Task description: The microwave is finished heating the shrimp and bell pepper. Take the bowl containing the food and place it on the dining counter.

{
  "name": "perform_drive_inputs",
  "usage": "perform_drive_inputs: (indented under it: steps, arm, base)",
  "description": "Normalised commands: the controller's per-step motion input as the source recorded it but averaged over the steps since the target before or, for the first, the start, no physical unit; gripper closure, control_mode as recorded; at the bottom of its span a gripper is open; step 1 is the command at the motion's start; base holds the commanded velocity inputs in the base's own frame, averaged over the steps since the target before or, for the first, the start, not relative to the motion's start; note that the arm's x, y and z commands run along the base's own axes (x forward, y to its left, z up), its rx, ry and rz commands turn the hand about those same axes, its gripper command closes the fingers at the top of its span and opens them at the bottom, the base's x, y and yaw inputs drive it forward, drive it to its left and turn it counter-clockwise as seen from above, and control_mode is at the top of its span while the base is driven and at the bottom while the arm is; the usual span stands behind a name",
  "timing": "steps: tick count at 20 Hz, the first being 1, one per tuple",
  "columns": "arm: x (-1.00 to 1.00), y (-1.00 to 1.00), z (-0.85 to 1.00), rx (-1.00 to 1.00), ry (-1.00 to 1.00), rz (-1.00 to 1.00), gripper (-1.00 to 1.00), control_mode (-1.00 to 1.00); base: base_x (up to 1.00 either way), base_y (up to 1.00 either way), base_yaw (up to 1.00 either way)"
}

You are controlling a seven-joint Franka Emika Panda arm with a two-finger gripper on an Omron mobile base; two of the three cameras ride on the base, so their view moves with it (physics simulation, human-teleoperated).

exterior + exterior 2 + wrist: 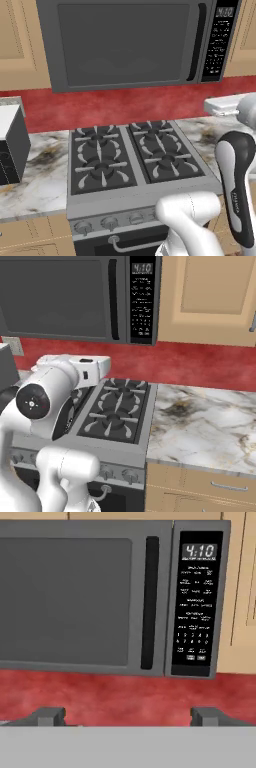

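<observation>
The dark grey microwave (pixel 125 45) hangs over the stove with its windowed door shut. In the hand view the microwave (pixel 75 602) faces me squarely, its black bar handle (pixel 149 602) upright beside the keypad panel (pixel 197 607). My gripper (pixel 130 717) is open, fingertips far apart with nothing between them, level with the red wall just below the microwave and some way in front of it. The bowl, the shrimp and the bell pepper are hidden behind the shut door. The dining counter is out of view.
A four-burner stove (pixel 130 155) lies under the microwave, with marble top (pixel 205 426) on both sides. A small black-and-white appliance (pixel 10 145) stands on the left stretch. Tan wall cabinets (pixel 210 296) flank the microwave.
</observation>
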Motion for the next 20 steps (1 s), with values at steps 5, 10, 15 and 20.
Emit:
perform_drive_inputs:
  steps: [5, 10, 15, 20]
  arm:
    - [0.33, -0.30, 0.33, 0.00, -0.16, 0.02, -1.00, -1.00]
    - [0.53, -0.04, 0.25, 0.00, -0.04, 0.01, -1.00, -1.00]
    - [0.66, 0.00, 0.34, 0.00, 0.00, 0.00, -1.00, -1.00]
    - [0.68, -0.07, 0.19, 0.00, 0.00, 0.00, -1.00, -1.00]
  base:
    - [0.00, 0.00, 0.00]
    - [0.00, 0.00, 0.00]
    - [0.00, 0.00, 0.00]
    - [0.00, 0.00, 0.00]
